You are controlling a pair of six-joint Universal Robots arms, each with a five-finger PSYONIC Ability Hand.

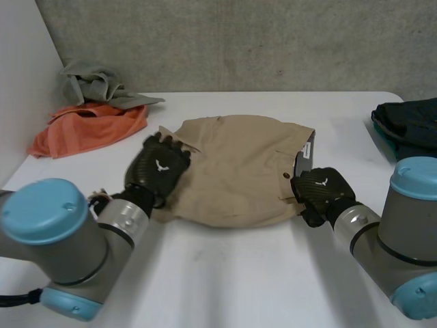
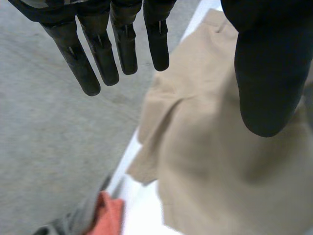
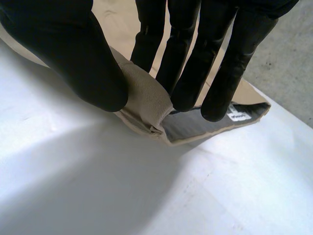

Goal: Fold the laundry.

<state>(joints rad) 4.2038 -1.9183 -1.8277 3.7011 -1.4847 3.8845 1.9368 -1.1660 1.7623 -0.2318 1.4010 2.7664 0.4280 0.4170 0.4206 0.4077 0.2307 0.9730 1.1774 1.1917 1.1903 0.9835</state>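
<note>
A tan pair of shorts lies folded in the middle of the white table. My left hand hovers over its left edge, fingers straight and spread, thumb apart, holding nothing; the tan shorts lie under the palm. My right hand is at the right edge, by the waistband. There the thumb and the fingers pinch a thick fold of the tan shorts, whose dark inner waistband with a label shows at the fingertips.
An orange cloth with a grey-green cloth on it lies at the back left; a dark folded garment is at the right edge. A grey wall stands behind the table.
</note>
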